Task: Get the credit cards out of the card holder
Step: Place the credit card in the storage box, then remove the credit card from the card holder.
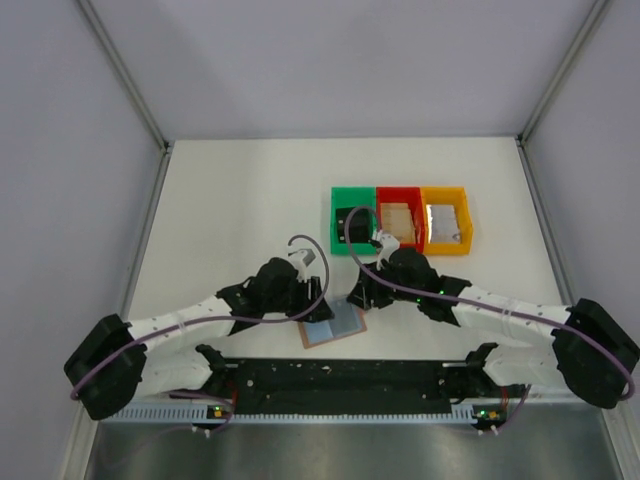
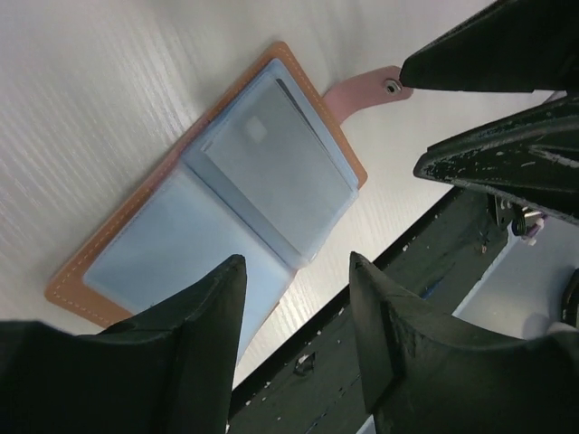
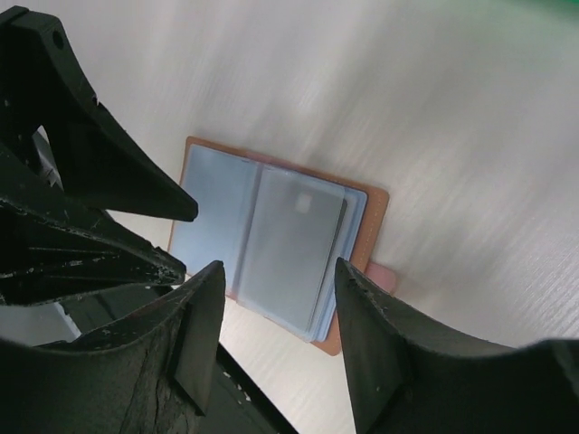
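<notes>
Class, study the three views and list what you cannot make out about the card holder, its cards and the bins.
- Top view: the card holder is tiny and partly under both arms, so its pockets are unreadable.
- Left wrist view: the left gripper hides its near corner, and overlapping sleeves hide how many credit cards it holds.
- Right wrist view: the left gripper hides part of the sleeves.
- Top view: the contents of the green bin, red bin and yellow bin are too small to identify.
</notes>
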### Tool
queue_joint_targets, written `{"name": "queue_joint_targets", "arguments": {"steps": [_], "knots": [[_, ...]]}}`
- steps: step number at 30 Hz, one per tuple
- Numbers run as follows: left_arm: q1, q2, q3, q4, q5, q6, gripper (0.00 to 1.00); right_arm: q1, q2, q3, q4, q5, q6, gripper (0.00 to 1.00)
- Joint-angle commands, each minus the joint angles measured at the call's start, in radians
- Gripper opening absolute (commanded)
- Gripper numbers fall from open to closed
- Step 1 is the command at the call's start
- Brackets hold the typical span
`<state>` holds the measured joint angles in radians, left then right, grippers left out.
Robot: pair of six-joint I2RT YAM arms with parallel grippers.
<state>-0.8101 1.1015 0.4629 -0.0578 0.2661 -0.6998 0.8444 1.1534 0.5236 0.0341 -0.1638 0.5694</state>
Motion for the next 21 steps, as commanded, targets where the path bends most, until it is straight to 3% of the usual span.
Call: {"name": "queue_joint_targets", "arguments": {"steps": [1, 6, 12, 21], "knots": [[-0.008, 0.069, -0.012, 0.156, -0.041, -0.086, 0.52, 0.008, 0.066, 0.003, 0.121, 0.023, 0.037, 0.51], [-0.006, 0.124, -0.044, 0.171, -0.08, -0.119, 0.45, 0.01, 0.161, -0.005, 0.191, -0.025, 0.058, 0.47], [-0.006, 0.153, -0.086, 0.182, -0.106, -0.175, 0.29, 0.01, 0.216, 0.001, 0.208, -0.048, 0.064, 0.41], [-0.006, 0.162, -0.11, 0.185, -0.122, -0.202, 0.27, 0.008, 0.272, 0.01, 0.197, -0.052, 0.072, 0.38]]}}
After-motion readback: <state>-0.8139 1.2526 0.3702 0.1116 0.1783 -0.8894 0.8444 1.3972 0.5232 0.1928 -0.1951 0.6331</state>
